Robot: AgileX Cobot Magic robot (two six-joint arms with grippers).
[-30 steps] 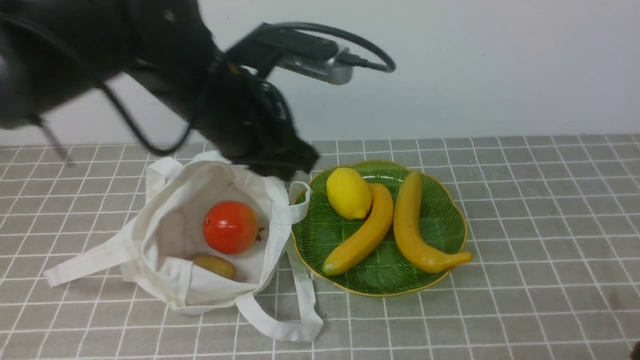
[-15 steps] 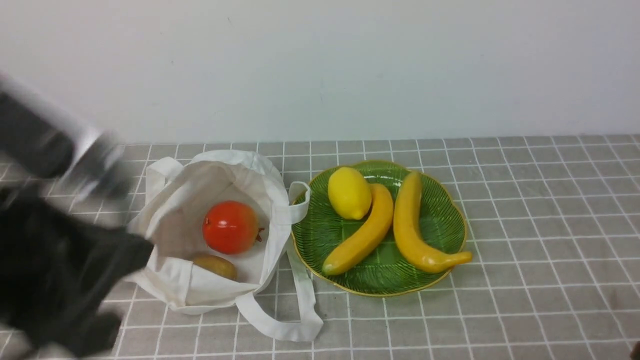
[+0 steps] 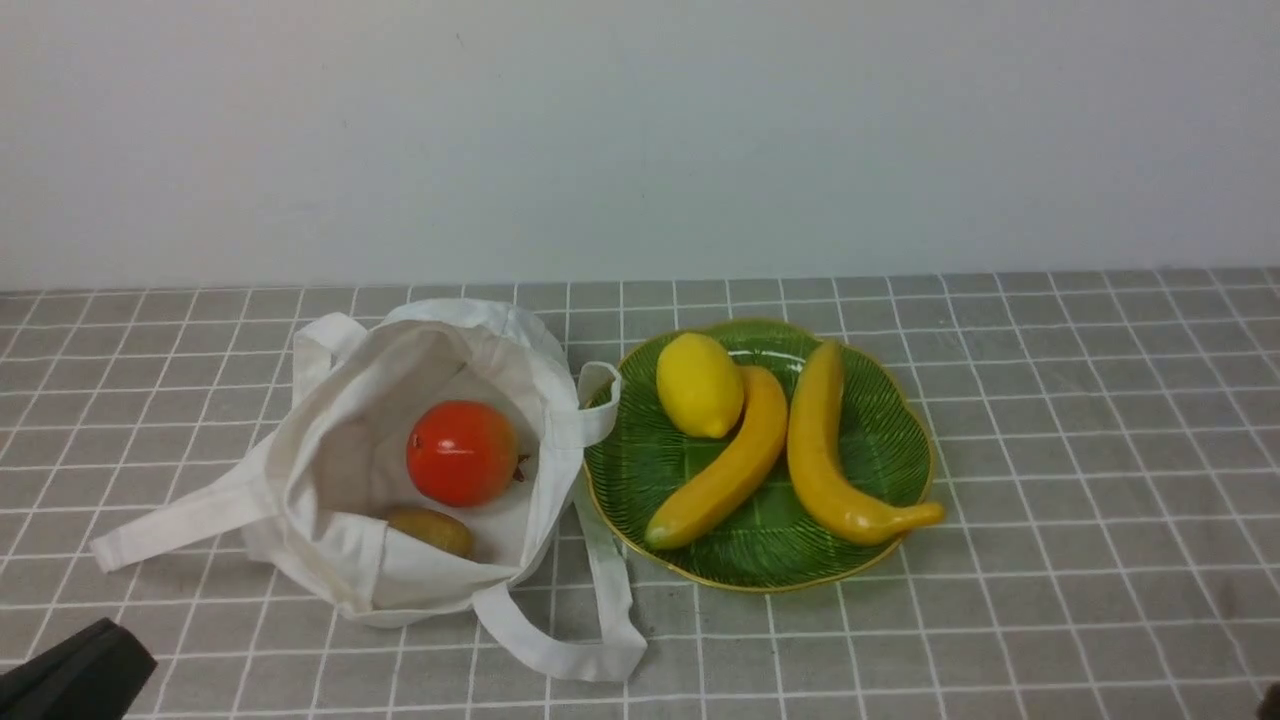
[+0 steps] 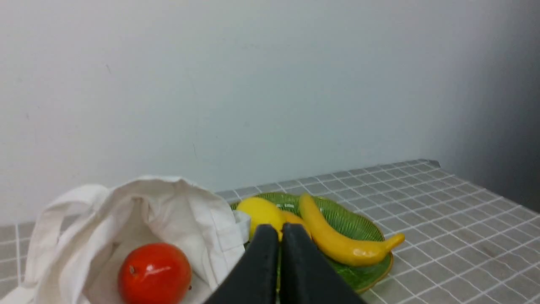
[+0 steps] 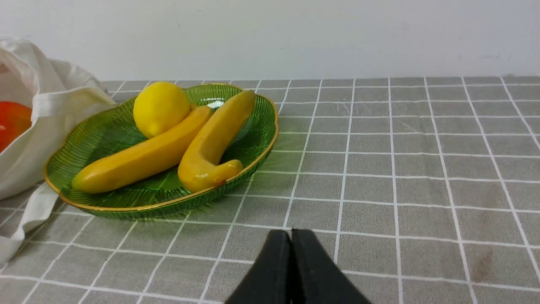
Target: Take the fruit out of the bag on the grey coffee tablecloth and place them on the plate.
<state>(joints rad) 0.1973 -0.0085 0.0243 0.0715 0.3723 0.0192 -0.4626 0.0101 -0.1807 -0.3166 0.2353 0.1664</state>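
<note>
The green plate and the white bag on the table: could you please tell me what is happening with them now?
Neither the left gripper nor the right gripper is handling anything; both are shut. The lemon is on the green plate, with two bananas. The red fruit and a brown fruit are in the white bag, not yet taken out.

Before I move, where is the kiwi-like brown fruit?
In the front view, the brown fruit lies inside the white bag, left of the plate, just nearer than the red fruit.
</note>
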